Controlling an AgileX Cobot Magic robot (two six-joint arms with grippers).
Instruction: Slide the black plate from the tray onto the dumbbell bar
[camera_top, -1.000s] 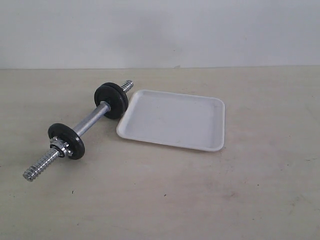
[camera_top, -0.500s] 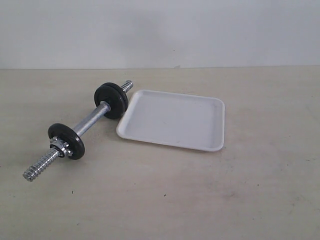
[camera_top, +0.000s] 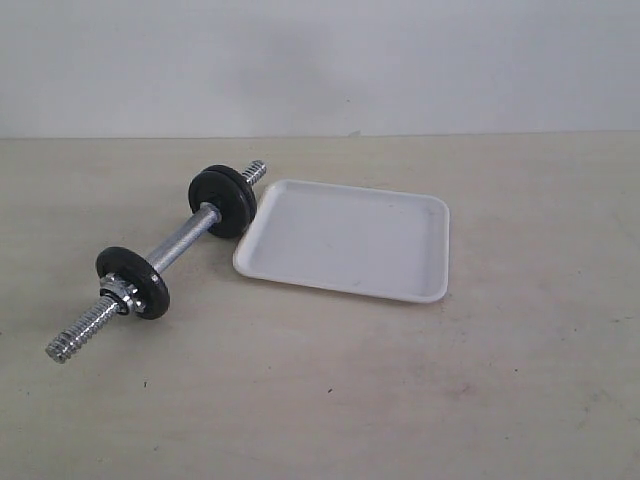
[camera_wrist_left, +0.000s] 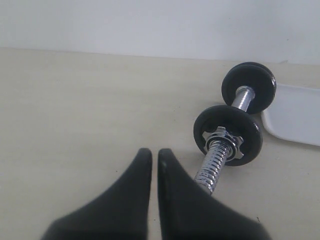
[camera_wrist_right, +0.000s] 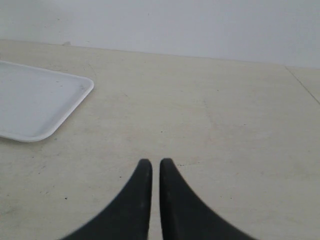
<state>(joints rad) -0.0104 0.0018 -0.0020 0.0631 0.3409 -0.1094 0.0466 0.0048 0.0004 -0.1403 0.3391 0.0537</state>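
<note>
The chrome dumbbell bar (camera_top: 178, 243) lies slantwise on the table, left of the white tray (camera_top: 345, 240). A black plate (camera_top: 134, 281) sits on its near end behind a chrome star nut (camera_wrist_left: 223, 137). Two more black plates (camera_top: 223, 200) sit together on the far end, by the tray's corner. The tray (camera_wrist_right: 35, 100) holds nothing. My left gripper (camera_wrist_left: 154, 155) is shut and empty, just short of the bar's near threaded end (camera_wrist_left: 211, 167). My right gripper (camera_wrist_right: 152, 164) is shut and empty over bare table beside the tray. Neither gripper shows in the exterior view.
A pale wall (camera_top: 320, 60) runs behind the beige table (camera_top: 400, 400). Small dark specks mark the tabletop.
</note>
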